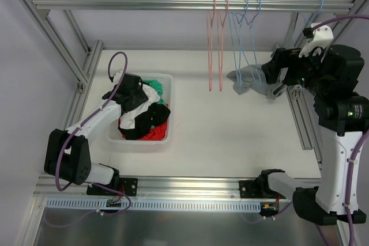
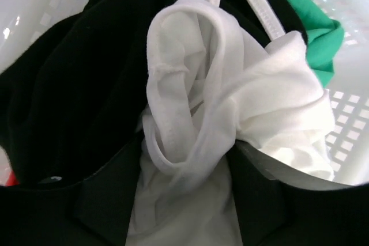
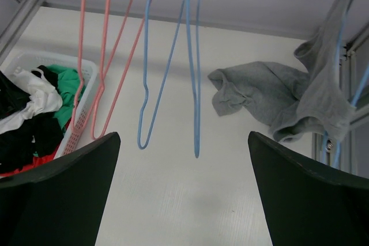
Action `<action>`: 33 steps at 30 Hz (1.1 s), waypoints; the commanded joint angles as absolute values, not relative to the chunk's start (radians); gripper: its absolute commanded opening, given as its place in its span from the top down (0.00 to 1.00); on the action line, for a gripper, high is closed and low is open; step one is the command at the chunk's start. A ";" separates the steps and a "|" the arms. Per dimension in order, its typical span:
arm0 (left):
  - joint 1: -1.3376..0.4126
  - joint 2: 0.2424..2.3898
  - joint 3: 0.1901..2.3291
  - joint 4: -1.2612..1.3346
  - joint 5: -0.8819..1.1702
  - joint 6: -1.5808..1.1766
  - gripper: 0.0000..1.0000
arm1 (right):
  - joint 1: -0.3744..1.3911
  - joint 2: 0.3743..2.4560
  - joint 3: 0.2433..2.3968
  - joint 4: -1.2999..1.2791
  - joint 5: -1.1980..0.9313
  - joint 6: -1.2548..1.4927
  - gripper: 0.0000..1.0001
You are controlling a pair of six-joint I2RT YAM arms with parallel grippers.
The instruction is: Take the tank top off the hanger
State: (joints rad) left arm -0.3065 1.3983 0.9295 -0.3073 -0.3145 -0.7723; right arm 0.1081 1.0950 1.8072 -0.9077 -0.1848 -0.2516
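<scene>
A grey tank top (image 1: pixel 249 79) hangs at the right end of the rail from a blue hanger (image 3: pixel 358 93), its lower part pooled on the table (image 3: pixel 253 99). My right gripper (image 3: pixel 183 136) is open and empty above the table, just beside the tank top (image 1: pixel 271 73). My left gripper (image 2: pixel 187 159) is down in the white basket (image 1: pixel 168 82). Its jaws stand apart with a white garment (image 2: pixel 230 90) lying loosely between them.
Two pink hangers (image 1: pixel 215 44) and two blue hangers (image 1: pixel 242 38) hang empty from the rail (image 1: pixel 144 3). The basket holds black (image 2: pixel 75 84), green (image 2: pixel 317 38) and red (image 1: pixel 153 133) clothes. Aluminium frame posts stand on both sides.
</scene>
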 commanded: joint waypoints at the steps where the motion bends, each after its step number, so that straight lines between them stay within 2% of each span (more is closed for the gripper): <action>1: -0.308 1.298 0.974 -0.360 -0.307 -0.759 0.32 | 0.042 1.161 1.952 -0.979 -0.147 -0.273 0.00; 4: -0.308 1.200 0.997 -0.386 -0.299 -0.744 0.17 | -0.003 1.201 2.029 -0.988 -0.156 -0.293 0.01; 6: -0.308 1.132 1.026 -0.412 -0.267 -0.736 0.01 | -0.055 1.238 2.065 -0.991 -0.149 -0.311 0.00; 15: -0.337 0.866 1.082 -0.537 -0.111 -0.637 0.01 | -0.256 1.371 2.109 -0.916 -0.208 -0.350 0.02; 16: -0.347 0.847 1.081 -0.548 -0.047 -0.614 0.02 | -0.268 1.405 2.114 -0.907 -0.236 -0.353 0.07; 21: -0.367 0.752 1.077 -0.635 0.106 -0.494 0.01 | -0.319 1.499 2.125 -0.873 -0.304 -0.342 0.17; 27: -0.368 0.586 1.037 -0.703 0.061 -0.396 0.01 | -0.324 1.606 2.129 -0.856 -0.345 -0.376 0.36; 28: -0.368 0.580 1.034 -0.707 0.061 -0.378 0.01 | -0.324 1.615 2.134 -0.851 -0.350 -0.379 0.47; 33: -0.367 0.526 0.988 -0.713 -0.055 -0.313 0.01 | -0.321 1.628 2.138 -0.816 -0.383 -0.379 0.62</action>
State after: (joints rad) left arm -0.3611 0.5346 1.0237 -0.6930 0.0147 -0.3958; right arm -0.3172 1.6547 2.0949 -0.8894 -0.3336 -0.3676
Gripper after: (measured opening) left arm 0.986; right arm 0.400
